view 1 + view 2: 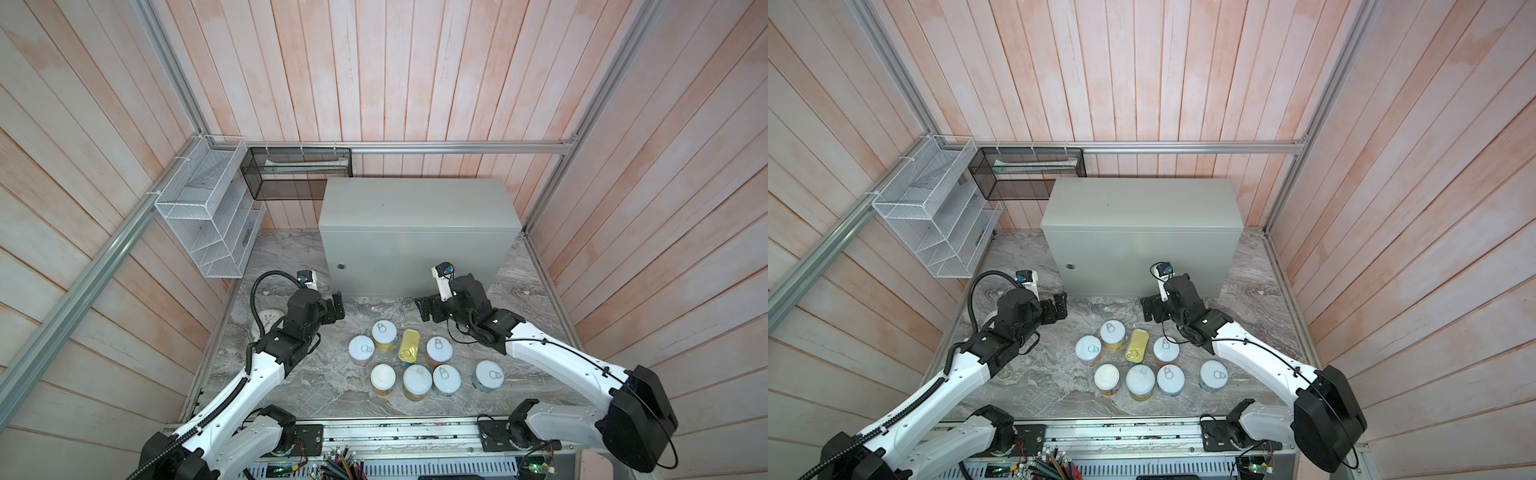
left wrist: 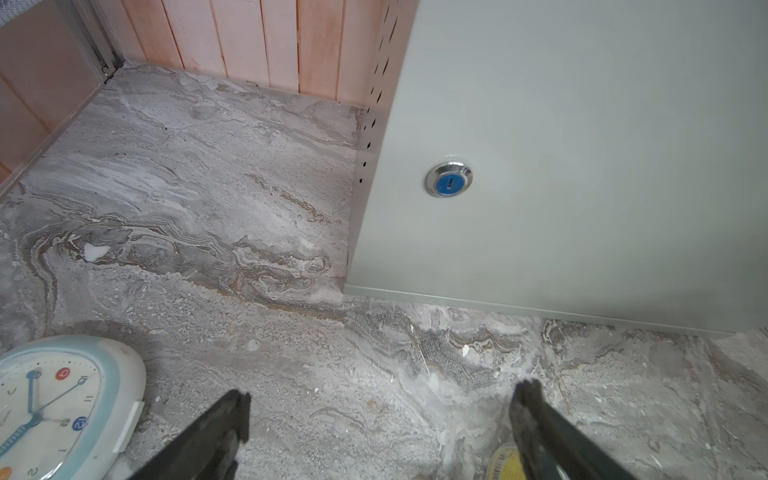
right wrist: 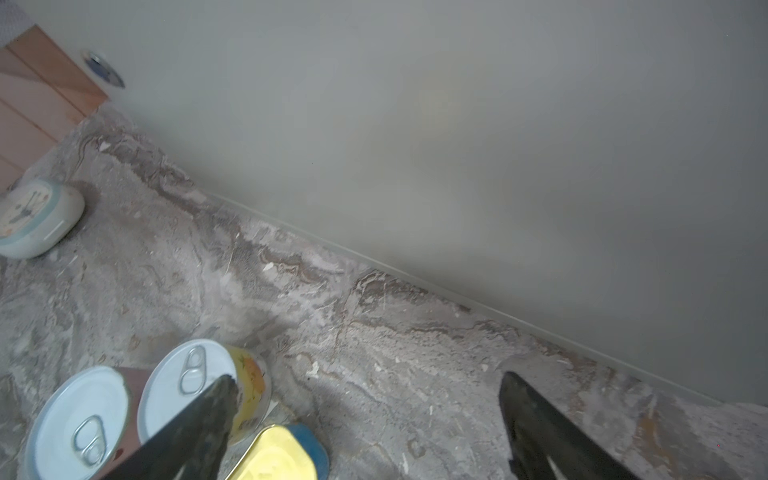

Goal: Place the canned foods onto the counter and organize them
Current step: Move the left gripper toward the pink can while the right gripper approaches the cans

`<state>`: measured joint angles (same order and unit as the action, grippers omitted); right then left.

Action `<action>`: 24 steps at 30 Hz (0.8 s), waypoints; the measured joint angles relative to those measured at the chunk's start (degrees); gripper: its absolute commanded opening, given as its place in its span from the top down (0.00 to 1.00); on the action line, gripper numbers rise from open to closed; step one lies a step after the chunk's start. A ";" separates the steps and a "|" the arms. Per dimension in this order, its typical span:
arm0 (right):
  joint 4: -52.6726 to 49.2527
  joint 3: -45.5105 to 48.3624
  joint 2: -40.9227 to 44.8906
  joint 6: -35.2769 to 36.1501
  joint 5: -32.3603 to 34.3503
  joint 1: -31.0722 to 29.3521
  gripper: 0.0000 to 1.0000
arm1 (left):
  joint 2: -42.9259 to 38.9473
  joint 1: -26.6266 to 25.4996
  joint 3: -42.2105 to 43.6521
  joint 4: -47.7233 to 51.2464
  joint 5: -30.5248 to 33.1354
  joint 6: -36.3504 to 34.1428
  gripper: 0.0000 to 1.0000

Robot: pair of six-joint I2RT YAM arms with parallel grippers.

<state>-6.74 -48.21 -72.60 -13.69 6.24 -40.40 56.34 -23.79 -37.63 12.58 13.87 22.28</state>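
Several short cans with pale pull-tab lids stand clustered on the marble in both top views, among them a yellow-labelled one and one set apart at the right. A gold tin lies in their midst. Behind them stands the grey-green counter, its flat top bare. My left gripper hovers open to the left of the cluster, near the counter's front. My right gripper hovers open behind the cluster, near the counter's front. In the right wrist view the open gripper has two cans and the tin beside one finger. Marble alone lies inside the left gripper.
A pale-blue clock lies on the marble under the left arm. A white wire rack and a black mesh basket hang on the walls at the back left. A round lock sits on the counter's front.
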 measured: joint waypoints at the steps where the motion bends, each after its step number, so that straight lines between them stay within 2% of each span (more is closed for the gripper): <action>1: -0.55 -0.66 -0.92 -0.11 -0.20 -1.03 0.02 | 0.00 0.00 0.00 0.20 -0.04 0.11 0.00; 7: -1.95 -4.87 -5.90 -0.26 -1.05 -6.29 0.02 | 0.00 0.00 0.48 0.31 -0.09 1.40 0.00; 24: -3.17 -5.99 -13.75 -1.29 -6.88 -10.56 0.04 | 2.21 0.00 0.72 0.33 -0.11 3.45 0.00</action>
<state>-9.91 -54.19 -86.35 -14.98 -0.64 -50.96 58.54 -23.79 -36.91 12.91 13.76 25.74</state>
